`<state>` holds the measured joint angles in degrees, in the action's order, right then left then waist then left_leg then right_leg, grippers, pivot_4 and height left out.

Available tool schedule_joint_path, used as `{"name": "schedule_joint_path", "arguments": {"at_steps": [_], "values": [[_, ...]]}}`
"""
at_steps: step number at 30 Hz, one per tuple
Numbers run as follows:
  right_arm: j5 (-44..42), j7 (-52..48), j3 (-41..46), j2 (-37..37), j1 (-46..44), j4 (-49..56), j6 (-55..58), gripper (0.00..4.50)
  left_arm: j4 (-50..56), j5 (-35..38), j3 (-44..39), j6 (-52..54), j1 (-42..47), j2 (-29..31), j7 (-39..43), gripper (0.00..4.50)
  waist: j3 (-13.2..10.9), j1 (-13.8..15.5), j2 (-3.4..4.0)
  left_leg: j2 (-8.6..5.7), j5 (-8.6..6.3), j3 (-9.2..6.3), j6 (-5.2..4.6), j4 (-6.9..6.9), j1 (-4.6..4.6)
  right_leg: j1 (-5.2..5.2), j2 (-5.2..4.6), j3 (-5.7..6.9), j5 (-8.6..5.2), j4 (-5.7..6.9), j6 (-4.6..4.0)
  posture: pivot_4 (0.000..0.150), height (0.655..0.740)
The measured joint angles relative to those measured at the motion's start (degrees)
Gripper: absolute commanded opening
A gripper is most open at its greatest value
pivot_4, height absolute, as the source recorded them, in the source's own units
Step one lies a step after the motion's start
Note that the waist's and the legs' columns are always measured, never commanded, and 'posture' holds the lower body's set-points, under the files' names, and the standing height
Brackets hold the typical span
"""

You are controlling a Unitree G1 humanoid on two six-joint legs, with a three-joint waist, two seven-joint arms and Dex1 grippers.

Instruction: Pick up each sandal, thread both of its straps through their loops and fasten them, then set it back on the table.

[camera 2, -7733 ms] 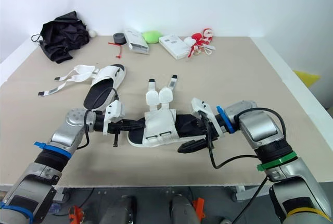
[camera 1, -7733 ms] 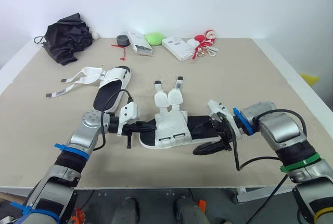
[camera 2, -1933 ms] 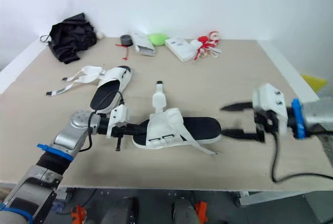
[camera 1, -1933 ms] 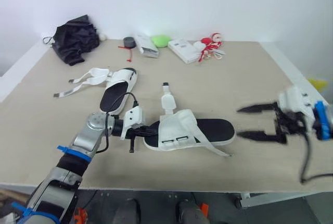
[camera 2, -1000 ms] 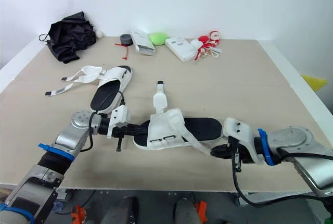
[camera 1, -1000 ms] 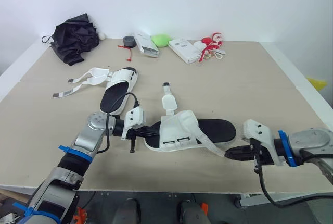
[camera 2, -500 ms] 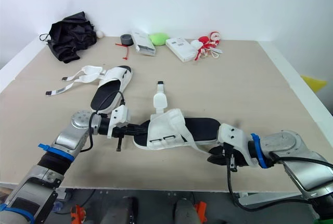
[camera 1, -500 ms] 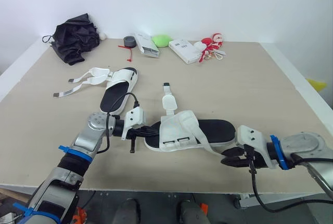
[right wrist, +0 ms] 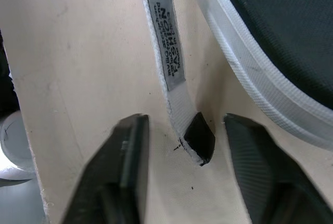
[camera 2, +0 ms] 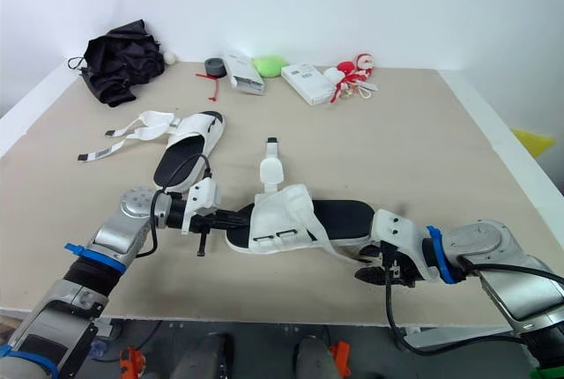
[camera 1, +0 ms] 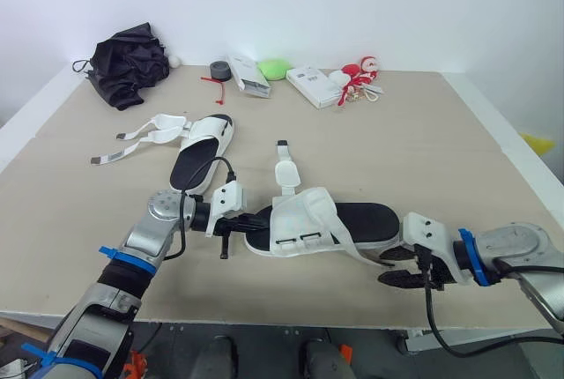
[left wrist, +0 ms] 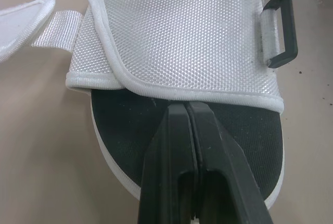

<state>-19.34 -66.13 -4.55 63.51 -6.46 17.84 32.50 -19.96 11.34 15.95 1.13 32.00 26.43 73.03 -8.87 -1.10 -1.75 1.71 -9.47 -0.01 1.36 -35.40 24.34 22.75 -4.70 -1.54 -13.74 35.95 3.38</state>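
Observation:
The near sandal (camera 1: 300,219), white mesh upper on a black insole, lies flat near the table's front. One strap (camera 1: 284,170) lies loose, pointing toward the back of the table. The other strap (camera 1: 357,251) trails toward my right gripper (camera 1: 394,267). That gripper is open, low over the table, with the strap's black tip (right wrist: 197,136) lying between its fingers (right wrist: 130,151), untouched. My left gripper (camera 1: 249,218) is shut, its tips resting on the black toe insole (left wrist: 130,114) just in front of the mesh upper. The second sandal (camera 1: 198,150) lies further back on the left, straps spread out.
Along the table's back edge lie a black bundle of cloth (camera 1: 128,62), a grey tape roll (camera 1: 218,70), two white boxes (camera 1: 313,85), a green object (camera 1: 273,68) and a red-and-white toy (camera 1: 357,75). The table's front edge (camera 1: 352,317) runs close below my right gripper.
My right gripper has shifted slightly left along the table toward the strap's end, and its fingers now stand apart around the tip. The left gripper and both sandals have stayed put.

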Motion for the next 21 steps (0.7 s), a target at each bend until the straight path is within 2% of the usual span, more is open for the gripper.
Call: {"name": "schedule_joint_path", "arguments": {"at_steps": [9, 12, 13, 14, 16, 17, 18, 21], "values": [[-2.3, -1.7, 0.1, -0.1, -0.5, 2.8, 2.6, 0.08, 0.3, 0.0, 0.0, 0.0, -0.2, 0.0, -0.1, 0.00, 0.0, 0.0, 0.01, 0.00, 0.00, -0.10, 0.00, 0.00, 0.00, -0.07, 0.00, 0.10, 0.00, 0.00, 0.00, 0.150, 0.7380], [-10.0, -3.5, 1.9, -0.5, -0.9, 7.1, 8.3, 0.08, 0.3, 0.0, 0.0, 0.0, -0.2, 0.0, -0.1, 0.00, 0.0, 0.0, 0.01, 0.00, 0.00, -0.23, 0.00, 0.00, -0.02, -0.22, 0.00, 0.23, 0.00, 0.01, 0.00, 0.150, 0.7380], [-15.8, -3.5, 4.0, -2.3, -3.3, 7.9, 12.2, 0.08, 0.3, 0.0, -0.2, 0.0, -0.3, 0.1, -0.1, 0.00, 0.0, 0.0, 0.00, 0.03, -0.02, -0.27, 0.03, -0.01, -0.03, -0.25, 0.00, 0.28, 0.00, 0.01, 0.00, 0.150, 0.7380], [-17.0, -3.5, 4.5, -2.6, -3.8, 8.2, 12.9, 0.08, 0.3, 0.0, -0.1, 0.1, -0.3, 0.1, -0.2, 0.00, 0.0, 0.0, 0.03, 0.02, -0.02, -0.27, 0.03, -0.01, -0.03, -0.34, 0.00, 0.28, 0.00, 0.01, 0.00, 0.150, 0.7380], [-24.7, -2.7, 7.0, -4.1, -7.4, 9.3, 17.8, 0.08, 0.3, 0.0, -0.1, 0.1, -0.3, 0.1, -0.4, 0.00, 0.0, 0.0, 0.02, 0.04, -0.02, -0.32, 0.03, -0.01, -0.04, -0.31, 0.00, 0.35, 0.00, 0.00, 0.00, 0.150, 0.7380], [-28.0, -1.7, 7.7, -5.4, -9.5, 9.5, 20.2, 0.08, 0.3, 0.0, -0.2, 0.1, -0.3, 0.2, -0.3, 0.00, 0.0, 0.0, -0.01, 0.07, -0.02, -0.36, 0.03, -0.01, -0.07, -0.32, 0.00, 0.40, 0.01, 0.00, -0.02, 0.150, 0.7380], [-34.6, 3.5, 7.6, -10.2, -14.2, 10.3, 26.2, 0.08, 0.3, 0.0, 0.1, 0.1, -0.1, -0.1, -0.3, 0.00, 0.0, 0.1, -0.02, 0.09, -0.03, -0.45, 0.04, 0.00, -0.04, -0.32, -0.02, 0.53, 0.02, 0.00, -0.05, 0.150, 0.7380], [-35.6, 8.6, 6.7, -13.5, -16.8, 9.6, 29.7, 0.08, 0.4, 0.0, -0.2, 0.1, -0.3, 0.1, 0.0, 0.00, 0.0, 0.1, 0.01, 0.12, -0.03, -0.37, 0.05, 0.01, -0.04, -0.31, -0.10, 0.58, 0.04, 0.00, -0.08, 0.150, 0.7380]]}}
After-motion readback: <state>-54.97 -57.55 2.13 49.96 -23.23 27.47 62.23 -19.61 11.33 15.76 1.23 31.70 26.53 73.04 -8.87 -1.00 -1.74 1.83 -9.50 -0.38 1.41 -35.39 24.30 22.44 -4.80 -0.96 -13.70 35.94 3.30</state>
